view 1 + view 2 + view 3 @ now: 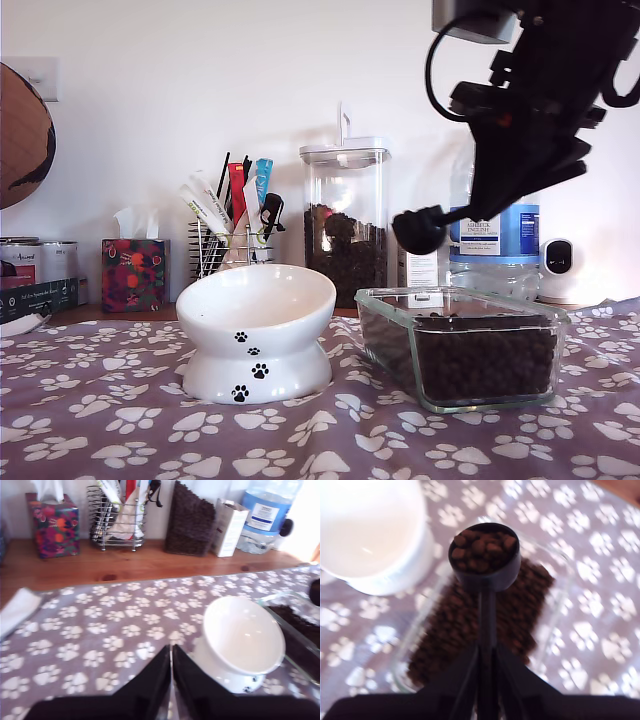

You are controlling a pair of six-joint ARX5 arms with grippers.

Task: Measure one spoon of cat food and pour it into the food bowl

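My second gripper (486,652) is shut on the flat handle of the black spoon (488,582), whose cup is heaped with cat food (482,547). In the exterior view the spoon (420,230) hangs level from this gripper (492,203), above the near-bowl end of a clear glass dish (385,330) filled with more cat food (485,360). The white food bowl (258,300) with black paw prints stands just to the exterior view's left of the dish, and nothing shows inside it. My first gripper (171,656) is shut with nothing in it, above the mat beside the food bowl (242,635).
A tall clear canister (345,220) of kibble, a wire rack (225,245) of sachets, a tissue box (133,272), a water bottle (495,240) and a white device (560,258) line the back. Tins (40,260) sit at the exterior view's left. A paw-print cloth (120,420) covers the table.
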